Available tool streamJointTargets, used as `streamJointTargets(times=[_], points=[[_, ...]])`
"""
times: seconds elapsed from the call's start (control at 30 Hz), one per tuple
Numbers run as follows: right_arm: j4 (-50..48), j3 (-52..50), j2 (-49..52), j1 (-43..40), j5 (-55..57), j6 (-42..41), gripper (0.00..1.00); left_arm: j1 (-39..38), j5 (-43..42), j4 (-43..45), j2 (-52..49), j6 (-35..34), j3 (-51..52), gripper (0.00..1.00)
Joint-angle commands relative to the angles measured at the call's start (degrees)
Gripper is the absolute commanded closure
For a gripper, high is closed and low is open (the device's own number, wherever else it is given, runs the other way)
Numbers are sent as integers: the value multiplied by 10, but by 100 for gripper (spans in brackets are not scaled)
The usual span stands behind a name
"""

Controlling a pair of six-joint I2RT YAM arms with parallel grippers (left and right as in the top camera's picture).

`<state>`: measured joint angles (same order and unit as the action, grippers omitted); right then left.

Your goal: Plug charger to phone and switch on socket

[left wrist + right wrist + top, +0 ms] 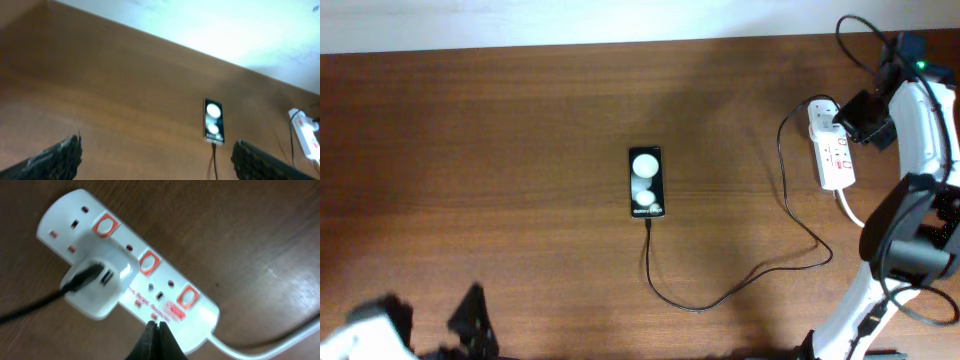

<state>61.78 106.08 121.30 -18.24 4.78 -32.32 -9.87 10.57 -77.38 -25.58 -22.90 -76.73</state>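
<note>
Right claw (156, 330), pinched shut and empty, sits at the socket's (200, 307) near edge, with red switches (148, 262) just beyond its tips. An off-centre press could skid the socket across the desk (470, 150). That would tug the charger (97, 287) from the phone (646, 181), well apart from the claw.

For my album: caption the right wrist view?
Right gripper, fingers together, poised over the socket beside the plugged-in white adapter.

Black charger (649, 262) runs from phone (646, 182) to socket (836, 160)
</note>
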Motion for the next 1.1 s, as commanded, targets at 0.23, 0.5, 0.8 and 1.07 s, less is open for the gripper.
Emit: streamJointTargets(times=[0.23,0.5,0.8,1.07], points=[[-82,11,97,-9,-25,-1,96,3,4,-193,97,9,4,1],[-95,11,101,-23,-107,-1,96,3,4,-193,97,9,4,1],[-62,10,116,-16,-105,2,96,3,4,-193,97,9,4,1],[16,97,119,-51,-106,2,96,3,4,-193,97,9,4,1]])
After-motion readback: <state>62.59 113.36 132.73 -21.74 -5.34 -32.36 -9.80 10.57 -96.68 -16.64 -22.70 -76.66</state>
